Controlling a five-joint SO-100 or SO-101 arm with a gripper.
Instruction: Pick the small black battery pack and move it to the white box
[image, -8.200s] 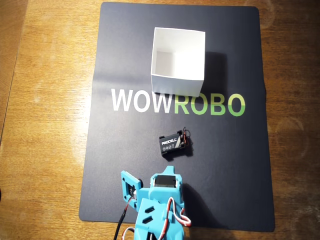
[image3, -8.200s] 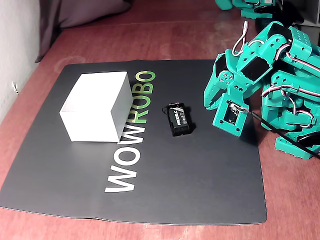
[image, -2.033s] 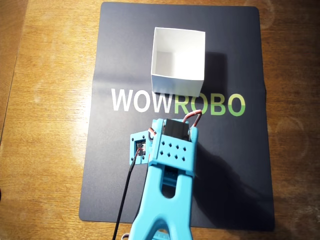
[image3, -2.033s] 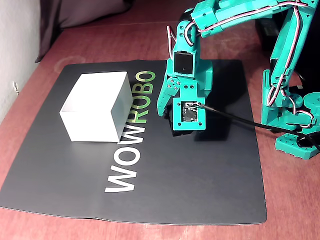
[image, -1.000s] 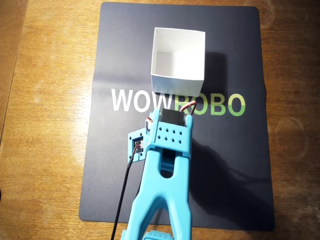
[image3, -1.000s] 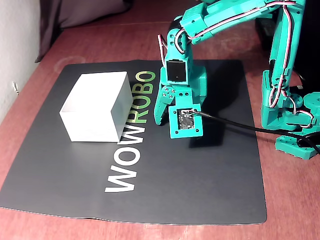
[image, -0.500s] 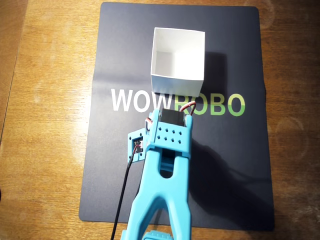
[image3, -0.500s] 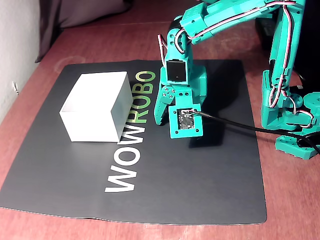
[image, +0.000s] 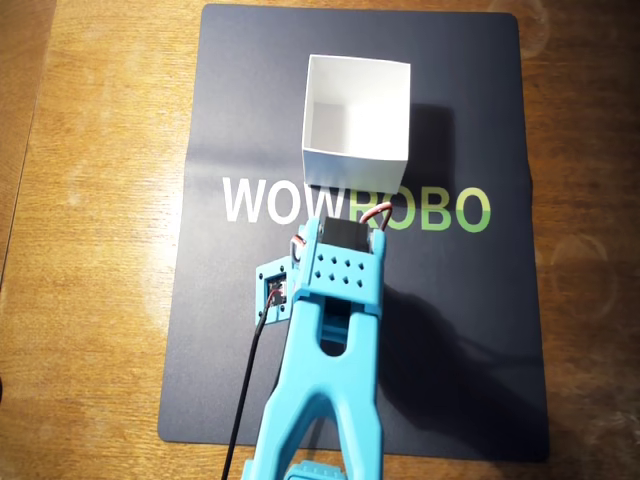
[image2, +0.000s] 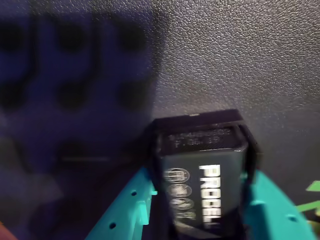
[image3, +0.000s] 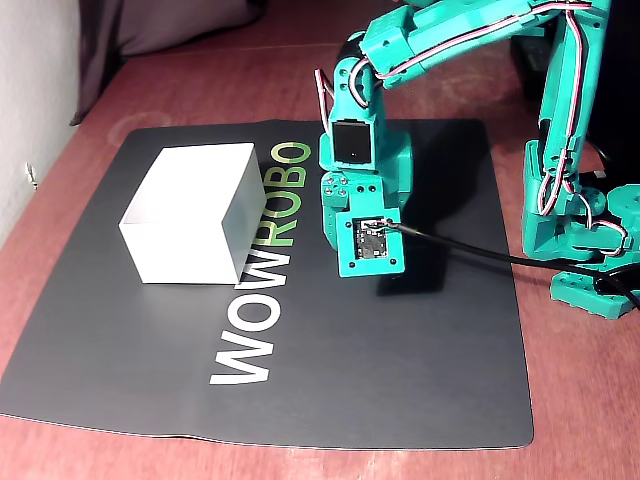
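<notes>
The small black battery pack (image2: 200, 155) with white "PROCELL" lettering fills the lower middle of the wrist view, pinched between my two teal fingers (image2: 132, 202). My gripper (image2: 202, 175) is shut on it just above the dark mat; whether the pack still touches the mat cannot be told. In the fixed view the gripper (image3: 333, 236) hangs point-down right of the white box (image3: 190, 215), and the pack is hidden behind it. From overhead my blue wrist (image: 340, 280) covers the pack, and the open-topped white box (image: 355, 170) stands a short way beyond it.
A black mat (image: 450, 330) printed "WOWROBO" (image3: 255, 300) lies on the wooden table (image: 90, 200). The arm's base (image3: 590, 250) stands at the right of the fixed view. A black cable (image3: 460, 245) runs from the wrist camera towards it.
In the fixed view the left finger, splayed out half a second ago, has swung in against the pack. The arm itself has stayed in place since one second ago.
</notes>
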